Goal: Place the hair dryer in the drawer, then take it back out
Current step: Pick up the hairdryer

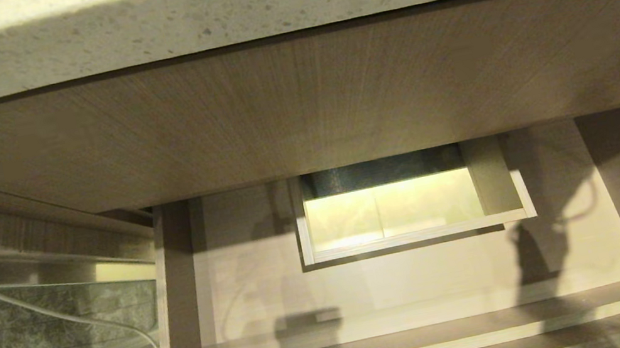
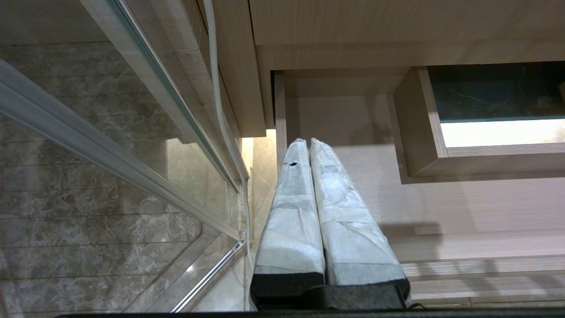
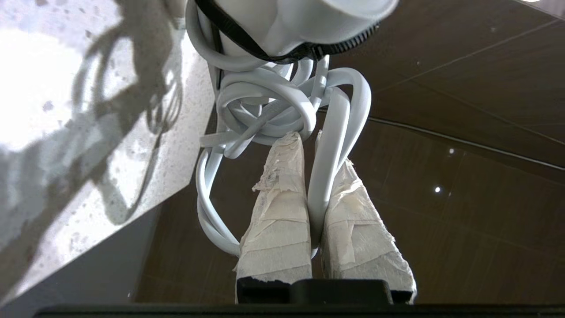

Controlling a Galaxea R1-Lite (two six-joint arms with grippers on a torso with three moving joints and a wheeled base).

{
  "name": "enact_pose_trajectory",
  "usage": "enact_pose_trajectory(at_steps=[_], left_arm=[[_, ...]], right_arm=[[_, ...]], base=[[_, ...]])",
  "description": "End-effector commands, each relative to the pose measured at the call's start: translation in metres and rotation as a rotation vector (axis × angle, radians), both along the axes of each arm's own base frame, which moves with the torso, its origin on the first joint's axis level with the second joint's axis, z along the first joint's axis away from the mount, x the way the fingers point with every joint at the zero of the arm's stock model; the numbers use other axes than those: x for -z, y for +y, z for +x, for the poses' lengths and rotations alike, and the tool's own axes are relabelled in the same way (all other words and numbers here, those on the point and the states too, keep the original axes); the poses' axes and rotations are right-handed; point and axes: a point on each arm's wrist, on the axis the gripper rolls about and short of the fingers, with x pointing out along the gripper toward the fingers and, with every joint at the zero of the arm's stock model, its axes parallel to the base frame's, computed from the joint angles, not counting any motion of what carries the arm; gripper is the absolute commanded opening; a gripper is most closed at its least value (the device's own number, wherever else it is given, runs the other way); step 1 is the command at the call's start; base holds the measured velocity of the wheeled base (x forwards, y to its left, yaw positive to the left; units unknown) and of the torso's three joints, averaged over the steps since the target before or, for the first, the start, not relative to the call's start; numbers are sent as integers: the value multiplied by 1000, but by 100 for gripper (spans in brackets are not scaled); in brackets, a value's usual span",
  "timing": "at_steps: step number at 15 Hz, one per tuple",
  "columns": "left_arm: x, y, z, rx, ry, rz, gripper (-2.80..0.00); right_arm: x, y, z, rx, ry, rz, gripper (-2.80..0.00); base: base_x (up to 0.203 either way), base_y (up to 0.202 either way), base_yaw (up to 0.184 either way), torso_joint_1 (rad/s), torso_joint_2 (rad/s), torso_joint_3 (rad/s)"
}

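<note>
Dim, hard shadows in drawer (image 1: pixel 418 282), countertop (image 3: pixel 66 110) glare.

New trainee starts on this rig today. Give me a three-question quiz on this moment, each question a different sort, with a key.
1. True or false: the hair dryer lies inside the drawer.
2. What is the right pincer clamped on? A) the dryer's head B) a loop of the cord C) the drawer front
3. Fill in: the left pincer hangs over the drawer's left part, fingers ____ and holding nothing.

Key:
1. False. The drawer stands open with nothing in it in the head view; the dryer is beside the speckled countertop.
2. B
3. shut
</note>
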Motion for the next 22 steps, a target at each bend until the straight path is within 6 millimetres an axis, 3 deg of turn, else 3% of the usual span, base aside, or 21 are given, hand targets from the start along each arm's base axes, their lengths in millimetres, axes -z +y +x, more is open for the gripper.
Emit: enact_pose_trajectory(at_steps=[1, 8, 22], left_arm=[[11, 0, 4, 0, 39, -1, -280], [11, 0, 4, 0, 39, -1, -280], [11, 0, 4, 0, 39, -1, -280]], right_arm=[[-5, 10, -16, -8, -28, -29, -280], [-14, 35, -56, -69, -100, -102, -280], [-2, 81, -129, -197, -283, -172, -280]], base=[[0, 0, 0, 0, 0, 0], [0, 0, 0, 0, 0, 0], [0, 0, 0, 0, 0, 0]])
